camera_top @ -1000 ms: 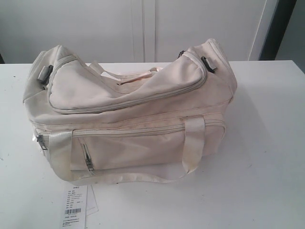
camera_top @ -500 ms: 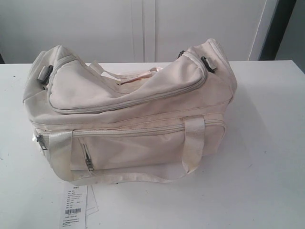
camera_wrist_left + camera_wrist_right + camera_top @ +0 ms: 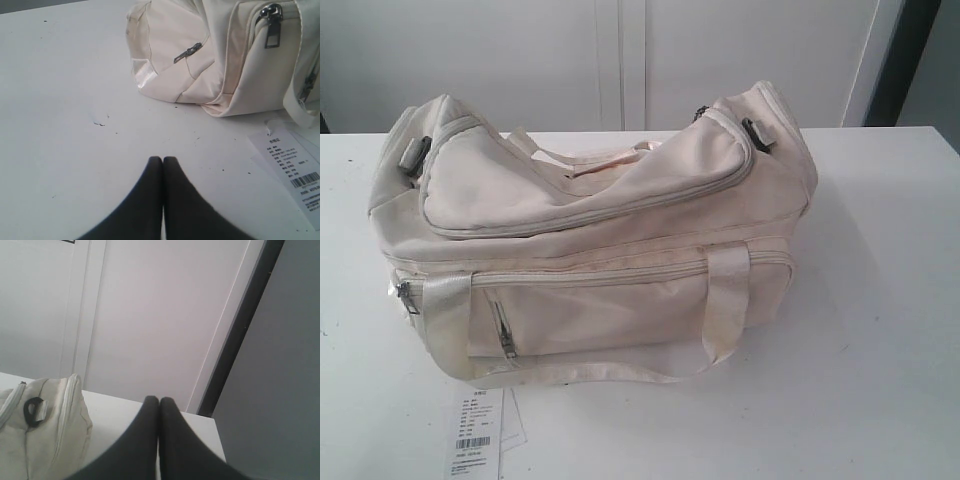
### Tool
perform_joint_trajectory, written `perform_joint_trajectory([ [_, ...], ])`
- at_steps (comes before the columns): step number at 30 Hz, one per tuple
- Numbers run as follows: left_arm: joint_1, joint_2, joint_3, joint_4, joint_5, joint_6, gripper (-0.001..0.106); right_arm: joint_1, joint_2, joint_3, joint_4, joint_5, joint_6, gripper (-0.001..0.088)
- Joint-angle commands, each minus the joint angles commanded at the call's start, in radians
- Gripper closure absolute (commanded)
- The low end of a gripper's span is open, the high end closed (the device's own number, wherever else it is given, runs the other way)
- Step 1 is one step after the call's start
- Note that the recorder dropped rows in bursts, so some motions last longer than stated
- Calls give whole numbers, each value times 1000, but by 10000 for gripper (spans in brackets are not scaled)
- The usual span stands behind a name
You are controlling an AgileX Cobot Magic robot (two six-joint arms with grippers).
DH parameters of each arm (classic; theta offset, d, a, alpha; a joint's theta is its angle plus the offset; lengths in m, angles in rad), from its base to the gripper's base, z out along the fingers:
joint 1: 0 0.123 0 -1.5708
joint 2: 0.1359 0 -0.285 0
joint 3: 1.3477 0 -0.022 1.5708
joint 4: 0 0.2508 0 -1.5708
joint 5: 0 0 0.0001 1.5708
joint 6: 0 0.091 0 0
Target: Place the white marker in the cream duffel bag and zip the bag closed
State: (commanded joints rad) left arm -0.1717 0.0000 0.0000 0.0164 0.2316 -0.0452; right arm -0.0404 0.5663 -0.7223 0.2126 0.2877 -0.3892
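Both pincers, left gripper (image 3: pixel 162 160) and right gripper (image 3: pixel 159 400), are pinched shut on nothing, the cream duffel bag (image 3: pixel 200 60) ahead of the left's tips and beside the right's, and the white marker shows nowhere; neither is about to grab the paper tag (image 3: pixel 295 170).

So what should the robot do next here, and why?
Probably nothing more than a pause, I'd say. The white marker shows in no view, the top zip of the cream duffel bag looks closed along the side we see, and the left fingers and right fingers are shut, empty and clear of it. If the marker is inside, the job looks finished.
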Motion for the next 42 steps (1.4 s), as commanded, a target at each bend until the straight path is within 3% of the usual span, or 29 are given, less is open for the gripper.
perform_joint_trajectory([
  [5,0,0,0,0,0,0,1053,0,0,0,0,6,10,868],
  [13,0,0,0,0,0,0,1053,0,-6,2,-125,11,219,868],
  [19,0,0,0,0,0,0,1053,0,-6,2,-192,62,294,868],
  [27,0,0,0,0,0,0,1053,0,-22,8,-213,71,332,868],
  [42,0,0,0,0,0,0,1053,0,-169,166,-213,71,348,868],
])
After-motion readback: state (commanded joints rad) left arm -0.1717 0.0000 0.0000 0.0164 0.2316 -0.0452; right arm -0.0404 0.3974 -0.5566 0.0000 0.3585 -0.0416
